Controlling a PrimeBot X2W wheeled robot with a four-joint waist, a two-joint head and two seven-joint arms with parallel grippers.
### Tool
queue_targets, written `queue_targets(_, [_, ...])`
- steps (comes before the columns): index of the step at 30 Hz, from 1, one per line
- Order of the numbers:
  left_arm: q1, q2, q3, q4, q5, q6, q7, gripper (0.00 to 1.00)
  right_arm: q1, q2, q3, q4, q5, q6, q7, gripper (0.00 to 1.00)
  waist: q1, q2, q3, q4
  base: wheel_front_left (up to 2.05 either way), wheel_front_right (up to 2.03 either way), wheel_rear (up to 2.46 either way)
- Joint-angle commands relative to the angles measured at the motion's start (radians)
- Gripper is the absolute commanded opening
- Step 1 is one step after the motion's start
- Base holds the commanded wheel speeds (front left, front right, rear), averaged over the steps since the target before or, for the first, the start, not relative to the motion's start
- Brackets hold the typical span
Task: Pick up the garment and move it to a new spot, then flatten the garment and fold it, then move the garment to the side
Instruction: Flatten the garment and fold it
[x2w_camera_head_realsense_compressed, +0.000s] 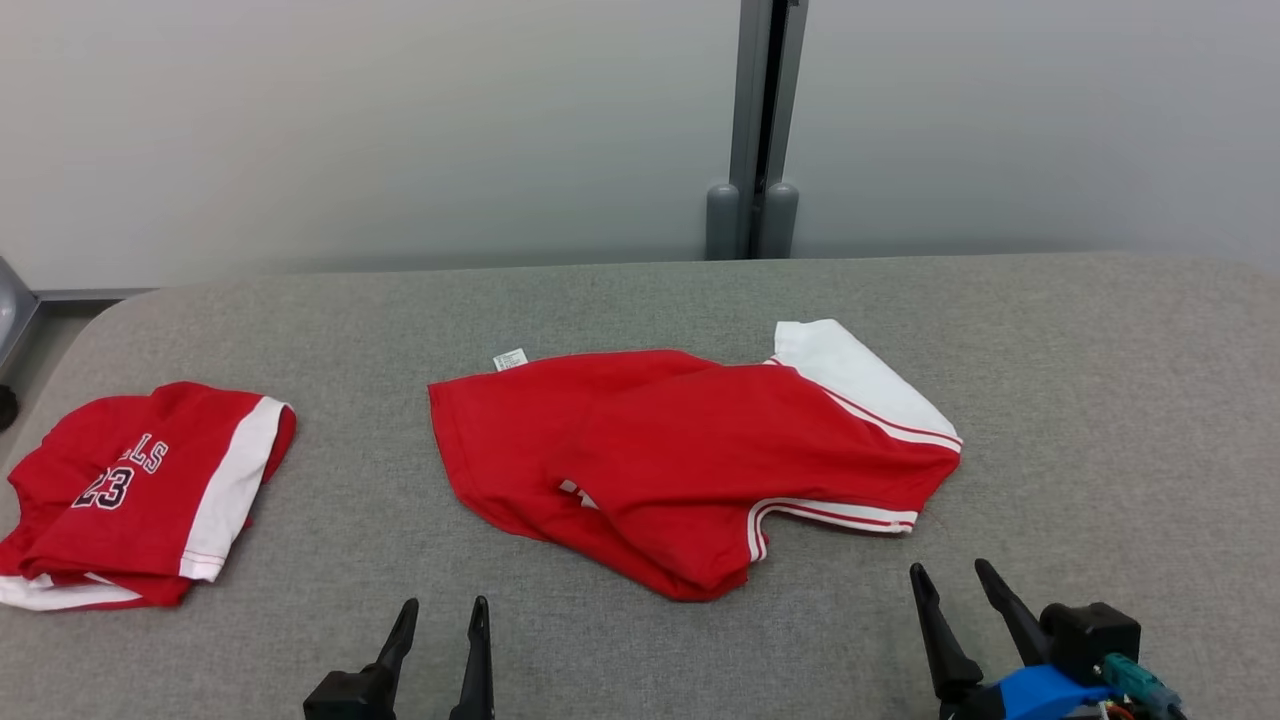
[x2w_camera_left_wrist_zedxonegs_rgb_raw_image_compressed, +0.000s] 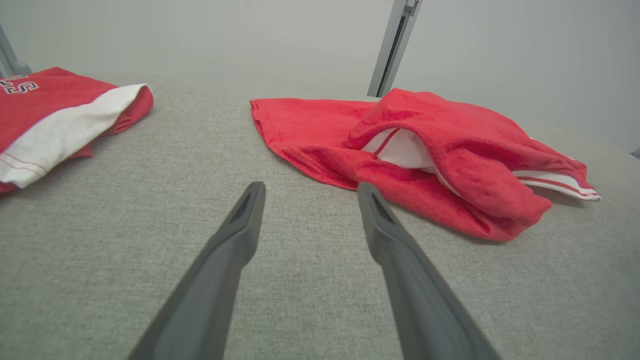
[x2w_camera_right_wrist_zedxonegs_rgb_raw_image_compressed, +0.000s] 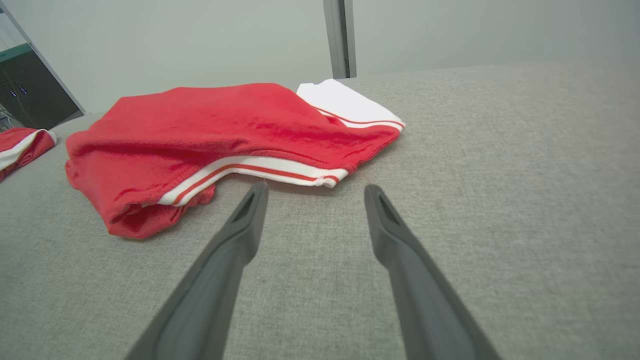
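Note:
A red garment (x2w_camera_head_realsense_compressed: 690, 455) with white striped trim lies crumpled in the middle of the grey padded table (x2w_camera_head_realsense_compressed: 1100, 400); a small white label pokes out at its far left corner. It also appears as the red garment (x2w_camera_left_wrist_zedxonegs_rgb_raw_image_compressed: 425, 150) ahead and to the right in the left wrist view, and as the red garment (x2w_camera_right_wrist_zedxonegs_rgb_raw_image_compressed: 225, 135) ahead and to the left in the right wrist view. My left gripper (x2w_camera_head_realsense_compressed: 445, 608) stands open near the front edge, short of the cloth. My right gripper (x2w_camera_head_realsense_compressed: 950, 572) is open too, just off the garment's near right hem. Nothing is between either pair of fingers.
A second red garment (x2w_camera_head_realsense_compressed: 140, 490) with white trim and the number 23 lies folded at the table's left end, seen too as the folded garment (x2w_camera_left_wrist_zedxonegs_rgb_raw_image_compressed: 55, 115). A grey post (x2w_camera_head_realsense_compressed: 755, 130) stands behind the table against a pale wall.

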Motion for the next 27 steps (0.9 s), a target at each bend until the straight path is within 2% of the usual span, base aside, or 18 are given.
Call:
queue_targets(1, [-0.023,0.001,-0.011,-0.001,-0.007,0.003,-0.003,1.0,-0.03,-0.01,-0.006,0.019,0.008,0.0,0.0,1.0,0.0,0.0,0.02,0.018,0.0,0.0,0.0])
queue_targets(8, [-0.064,0.001,-0.051,-0.009,-0.015,0.006,-0.003,1.0,-0.142,-0.016,-0.061,0.108,0.04,0.0,0.0,1.0,0.0,0.0,0.088,0.067,0.0,0.0,0.0])
queue_targets(18, [-0.113,0.001,-0.085,-0.014,-0.025,0.009,-0.003,1.0,-0.267,-0.012,-0.091,0.302,0.06,0.0,0.0,1.0,0.0,0.0,0.15,0.118,0.0,0.0,0.0])
queue_targets(19, [-0.115,0.001,-0.086,-0.013,-0.026,0.01,-0.003,1.0,-0.277,-0.009,-0.095,0.317,0.063,0.0,0.0,0.75,0.0,0.0,0.153,0.12,0.0,0.0,0.0])
queue_targets(20, [-0.119,0.001,-0.088,-0.011,-0.025,0.01,-0.003,1.0,-0.284,-0.008,-0.096,0.335,0.061,0.0,0.001,0.3,0.0,0.0,0.156,0.122,0.0,0.0,0.0])
queue_targets(21, [-0.122,0.001,-0.089,-0.01,-0.027,0.012,-0.003,1.0,-0.29,-0.006,-0.098,0.341,0.064,0.0,0.001,0.0,0.0,0.0,0.158,0.123,0.0,0.0,0.0])
queue_targets(24, [-0.126,0.001,-0.09,-0.009,-0.032,0.015,-0.003,1.0,-0.299,-0.007,-0.1,0.327,0.073,0.0,0.001,0.0,0.0,0.0,0.161,0.125,0.0,0.0,0.0])
queue_targets(27, [-0.124,0.001,-0.089,-0.007,-0.035,0.016,-0.003,1.0,-0.306,-0.035,-0.124,0.236,0.085,0.0,0.0,0.0,0.0,0.0,0.158,0.125,0.0,0.0,0.0])
